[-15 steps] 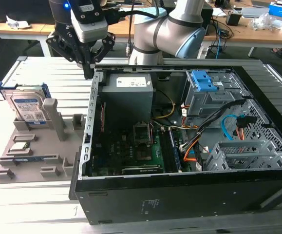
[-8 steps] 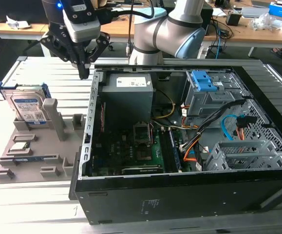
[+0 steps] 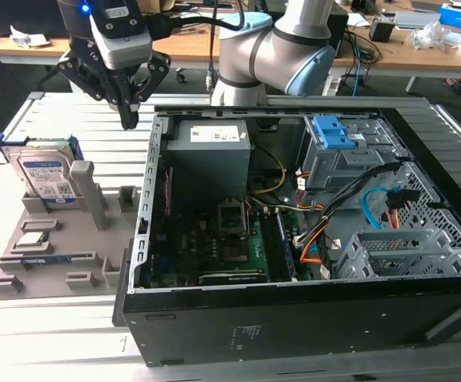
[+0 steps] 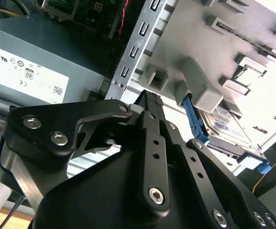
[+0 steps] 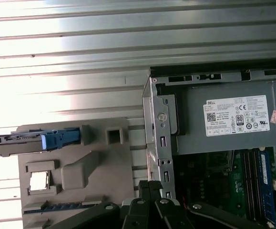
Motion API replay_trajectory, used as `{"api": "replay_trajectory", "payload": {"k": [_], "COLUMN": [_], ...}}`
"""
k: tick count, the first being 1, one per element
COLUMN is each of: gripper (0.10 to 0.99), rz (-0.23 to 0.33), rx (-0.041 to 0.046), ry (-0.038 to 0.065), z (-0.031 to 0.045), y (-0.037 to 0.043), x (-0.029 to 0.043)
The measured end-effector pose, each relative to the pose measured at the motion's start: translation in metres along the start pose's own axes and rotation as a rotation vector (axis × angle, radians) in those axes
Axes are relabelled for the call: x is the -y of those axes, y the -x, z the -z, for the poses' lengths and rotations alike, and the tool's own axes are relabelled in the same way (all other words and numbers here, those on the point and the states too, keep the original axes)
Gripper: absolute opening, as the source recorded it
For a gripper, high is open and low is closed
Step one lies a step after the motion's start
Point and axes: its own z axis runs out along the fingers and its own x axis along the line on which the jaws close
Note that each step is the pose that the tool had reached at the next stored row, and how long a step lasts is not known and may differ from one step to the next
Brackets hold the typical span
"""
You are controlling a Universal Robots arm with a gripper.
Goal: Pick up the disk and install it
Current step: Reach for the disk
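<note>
gripper (image 3: 127, 119) hovers, fingers clenched on nothing, over the gap between the open computer case (image 3: 147, 199) and the grey parts tray (image 3: 55, 243), where the disk (image 3: 47, 173) stands on edge in a slot, likely so its top stays graspable.

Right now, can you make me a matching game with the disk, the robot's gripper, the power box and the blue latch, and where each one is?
Things:
1. disk
2. gripper
3. power box
4. blue latch

Places:
A. grey with a white sticker, inside the computer case
B. standing in the grey holder, outside the case
C. in the air by the case's edge, shut, holding nothing
D. on top of the grey drive bay

Pairs: 1-B, 2-C, 3-A, 4-D
</note>
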Motion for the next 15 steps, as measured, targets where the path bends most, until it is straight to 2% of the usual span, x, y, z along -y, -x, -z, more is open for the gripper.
{"api": "replay_trajectory", "payload": {"k": [9, 15], "gripper": [0.106, 0.106], "rz": [0.000, 0.000], "rx": [0.0000, 0.0000], "ry": [0.000, 0.000], "z": [0.0003, 0.0006], "y": [-0.0118, -0.0233], "x": [0.0009, 0.0018]}}
